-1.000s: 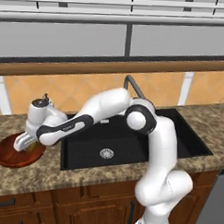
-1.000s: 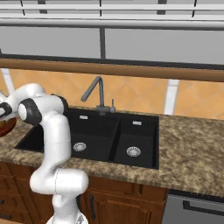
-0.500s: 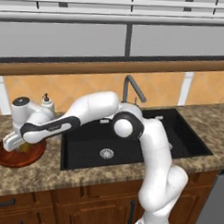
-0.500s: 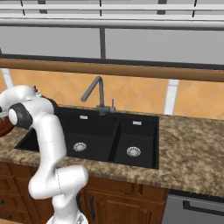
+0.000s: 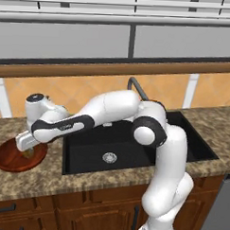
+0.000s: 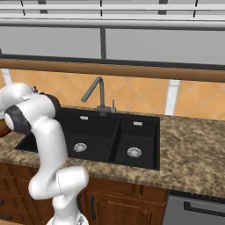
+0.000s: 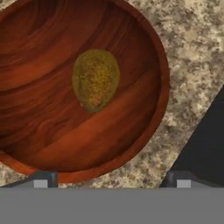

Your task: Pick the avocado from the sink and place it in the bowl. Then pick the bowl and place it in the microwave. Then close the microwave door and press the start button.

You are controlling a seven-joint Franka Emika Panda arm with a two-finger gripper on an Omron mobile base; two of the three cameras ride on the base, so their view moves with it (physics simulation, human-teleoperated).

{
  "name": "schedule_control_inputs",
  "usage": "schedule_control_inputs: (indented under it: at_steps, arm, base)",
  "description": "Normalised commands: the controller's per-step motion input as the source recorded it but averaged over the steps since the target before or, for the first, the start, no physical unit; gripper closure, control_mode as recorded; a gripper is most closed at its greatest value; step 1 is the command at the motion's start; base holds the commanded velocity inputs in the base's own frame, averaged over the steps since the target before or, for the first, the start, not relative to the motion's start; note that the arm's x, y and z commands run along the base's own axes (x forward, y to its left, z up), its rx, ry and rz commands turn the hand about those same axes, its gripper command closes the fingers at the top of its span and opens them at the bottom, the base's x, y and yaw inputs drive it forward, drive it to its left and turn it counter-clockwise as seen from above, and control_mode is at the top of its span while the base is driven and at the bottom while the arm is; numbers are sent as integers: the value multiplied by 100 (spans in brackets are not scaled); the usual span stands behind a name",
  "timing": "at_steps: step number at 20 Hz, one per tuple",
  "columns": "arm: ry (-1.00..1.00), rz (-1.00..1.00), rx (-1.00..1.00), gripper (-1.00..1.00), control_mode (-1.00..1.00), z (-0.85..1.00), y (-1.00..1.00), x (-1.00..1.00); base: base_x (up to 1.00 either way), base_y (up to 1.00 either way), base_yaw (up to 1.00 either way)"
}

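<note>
Hovering low over the bowl's near rim, the gripper stands wide open with nothing between its tips, one tip over the rim and the other over the counter beside it.

Speckled brown granite counter runs along an orange tiled wall under grey cabinets, with wood cupboards below. Set into it is the black double sink, a silver drain in each basin and a dark gooseneck faucet behind. Left of the sink sits the bowl, flat on the counter, just beside the basin's edge.

Inside it lies the avocado, on its side near the middle, its long axis running roughly up and down the hand view. The left base view shows only part of the avocado below the hand; the hand view shows it plainly.
</note>
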Motion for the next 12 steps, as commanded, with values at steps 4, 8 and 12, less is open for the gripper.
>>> schedule_control_inputs:
  at_steps: [4,8,12]
  arm:
    - [23,-38,20,-100,-100,-21,-61,-8]
    - [20,-42,15,-100,-100,-10,1,26]
    - [16,-33,8,-100,-100,-24,44,58]
  base:
    - [0,0,0]
    - [0,0,0]
    - [0,0,0]
